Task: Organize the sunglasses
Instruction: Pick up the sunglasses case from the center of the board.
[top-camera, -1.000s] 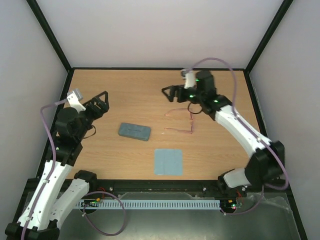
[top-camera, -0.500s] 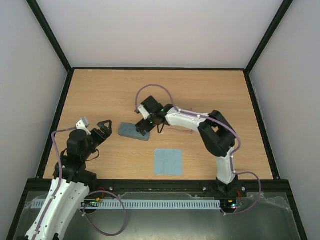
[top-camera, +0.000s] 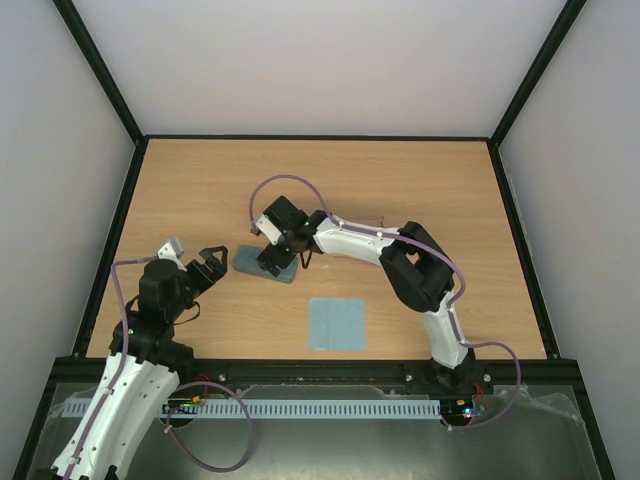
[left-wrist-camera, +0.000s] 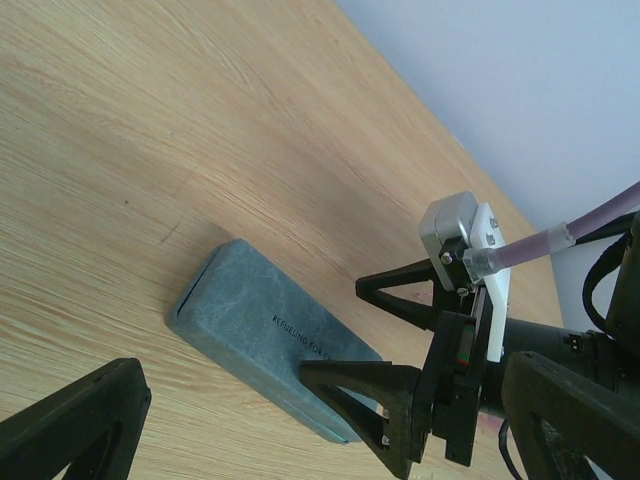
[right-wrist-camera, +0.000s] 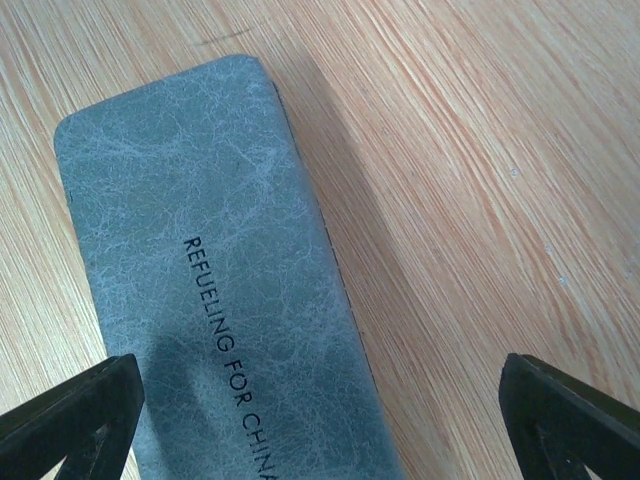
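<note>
The closed grey-blue case (top-camera: 248, 261) lies left of the table's middle. My right gripper (top-camera: 271, 256) hangs open right over it, its jaws at the case's (right-wrist-camera: 200, 250) right half. From the left wrist view the right gripper (left-wrist-camera: 330, 330) has one finger over the case's top and the other beyond its far long side; contact cannot be told. My left gripper (top-camera: 207, 264) stands open just left of the case, empty. The sunglasses are almost wholly hidden behind the right arm; only a thin pinkish line (top-camera: 372, 217) shows beyond it.
A flat square blue-grey cloth (top-camera: 336, 323) lies near the front edge, right of the case. The right arm stretches across the middle of the table. Black frame rails border the wooden table (top-camera: 200, 180) on all sides.
The right arm swung from the back right, by the sunglasses, to the left and down over the case. The left gripper came nearer the front and closer to the case. Both stayed open.
</note>
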